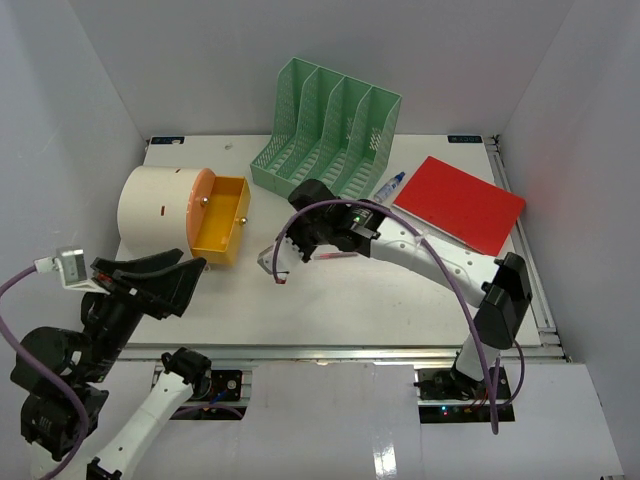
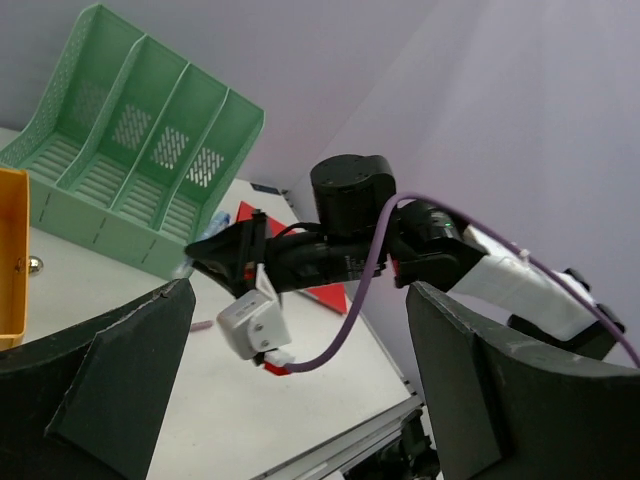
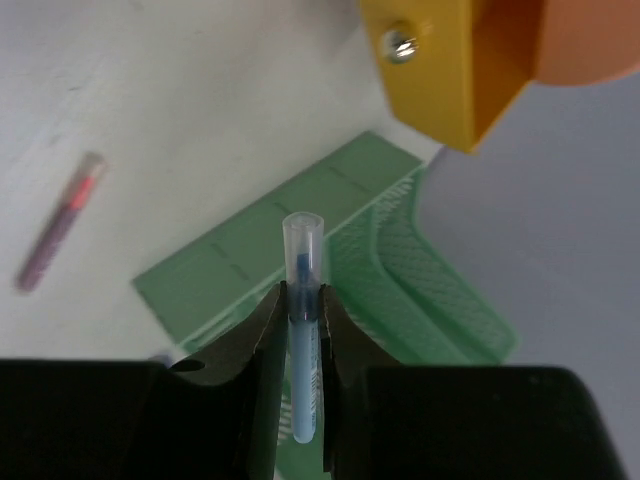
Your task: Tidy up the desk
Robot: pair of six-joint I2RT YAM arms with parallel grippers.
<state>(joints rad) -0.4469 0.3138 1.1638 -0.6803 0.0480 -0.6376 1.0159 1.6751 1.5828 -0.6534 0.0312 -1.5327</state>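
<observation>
Pen (image 3: 303,300): slim clear-capped plastic tube; file rack (image 3: 430,280): green perforated plastic.

You've got three pens: one clear-capped pen (image 3: 303,250), one red pen (image 3: 58,222), one blue-capped pen (image 1: 391,185). One green sorter (image 1: 325,130), and you count four slots in it. One red pad (image 1: 460,203). One white drum (image 1: 150,205), with one yellow drawer (image 1: 222,220) at its orange end. One desk (image 1: 400,300). Two arms: one left arm (image 1: 60,370), one right arm (image 1: 440,265). That makes six loose or standing items for you, pens included.
</observation>
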